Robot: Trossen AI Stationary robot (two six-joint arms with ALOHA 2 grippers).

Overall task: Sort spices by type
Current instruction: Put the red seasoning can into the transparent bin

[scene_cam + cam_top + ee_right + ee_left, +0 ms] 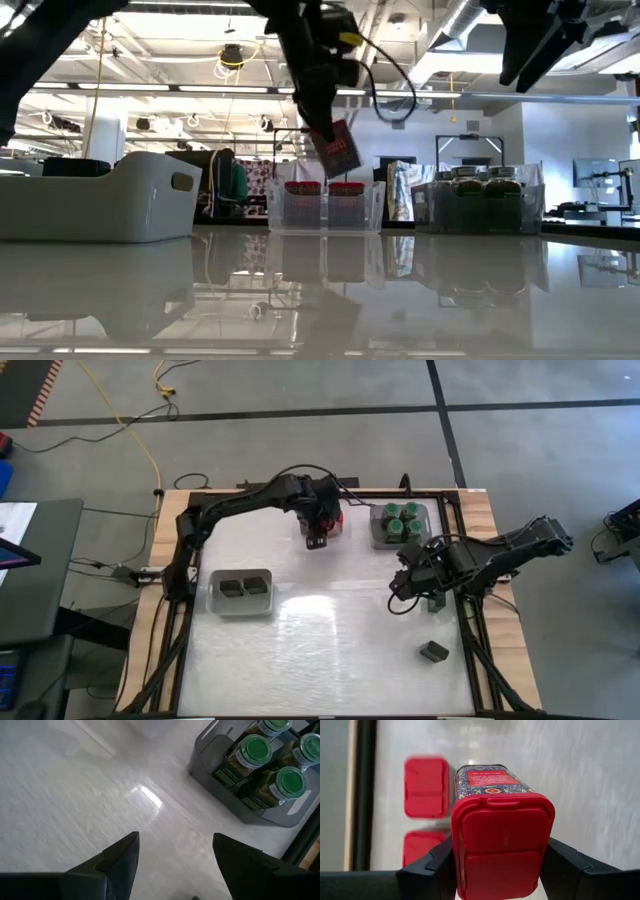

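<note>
My left gripper (318, 532) is shut on a red-lidded spice container (502, 840) with a patterned body, hanging tilted (340, 150) above a clear tray (325, 205). Two red-lidded spices (425, 787) stand in that tray. Green-lidded jars (265, 765) stand in a grey tray (400, 526) at the far right. Two dark tins sit in a white tray (243, 592) on the left. One dark tin (434, 651) lies on the table near the right front. My right gripper (175, 860) hovers open and empty over bare table near the jar tray. My left gripper pinches the red-lidded container at its lid end (465, 855), one finger (427, 865) on each of two opposite sides. The fingers come from above, slanting down. The container is lifted clear and hangs tilted, body downward, over the clear tray.
The white tabletop (330, 640) lies bare between the trays. Black frame rails (470, 640) run along the table's sides. The low view shows the room behind the table.
</note>
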